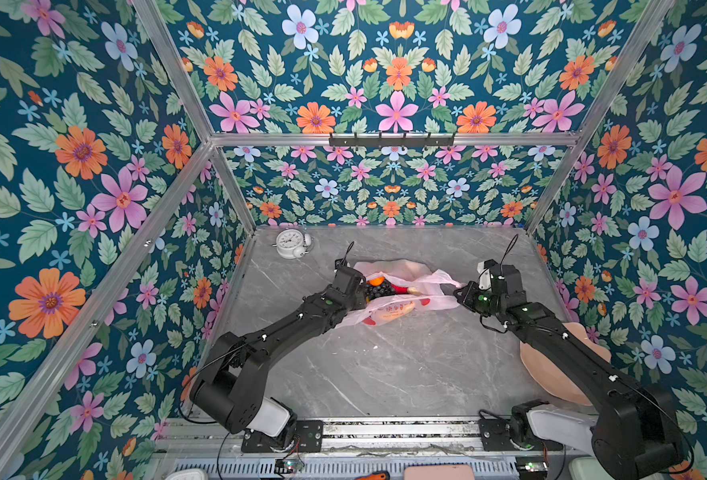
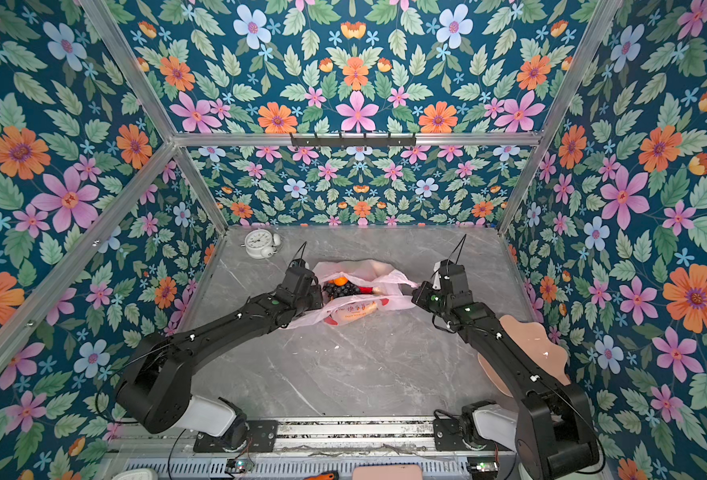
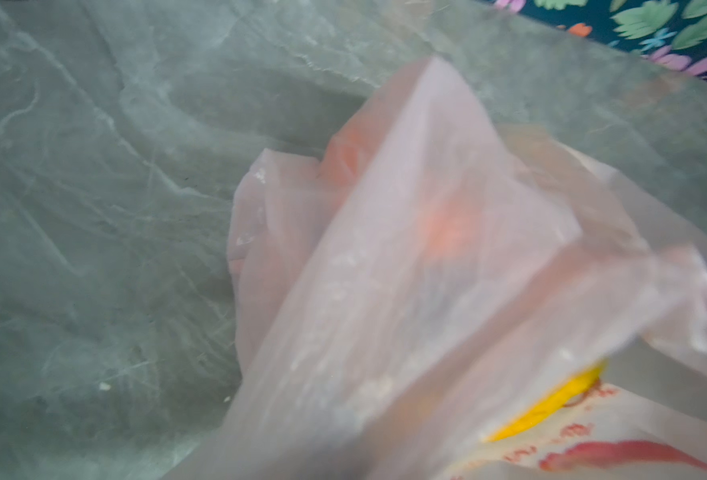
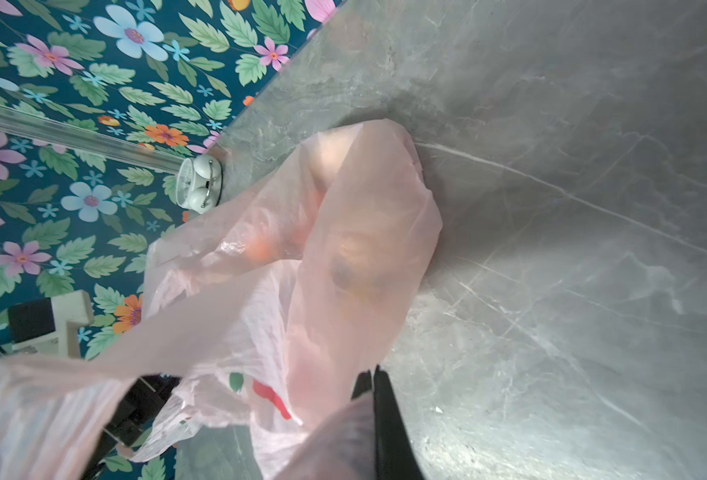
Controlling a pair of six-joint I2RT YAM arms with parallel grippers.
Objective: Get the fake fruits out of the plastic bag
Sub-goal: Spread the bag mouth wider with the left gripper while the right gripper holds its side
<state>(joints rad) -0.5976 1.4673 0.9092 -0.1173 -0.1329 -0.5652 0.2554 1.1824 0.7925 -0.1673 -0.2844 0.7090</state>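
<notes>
Gripping opposite ends of the plastic bag (image 1: 395,309) on the table (image 1: 385,365), left claw (image 1: 362,291) and right claw (image 1: 459,291) clamp its film, fake fruits (image 1: 374,290) inside

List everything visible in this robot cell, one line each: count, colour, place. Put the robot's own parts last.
plastic bag: one, translucent pink, red prints, table's middle back
orange: one showing, orange, in the bag's mouth
grape bunch: one, dark, beside the orange
banana: one, yellow, inside, under the film
clock: one, white, table's back left corner
bowl: one, peach-pink, table's right edge
table: one, grey marble, cell floor
hook rail: one, black, back wall
left end effector: one, black, shut on the bag's left edge
right end effector: one, black, shut on the bag's right handle
</notes>
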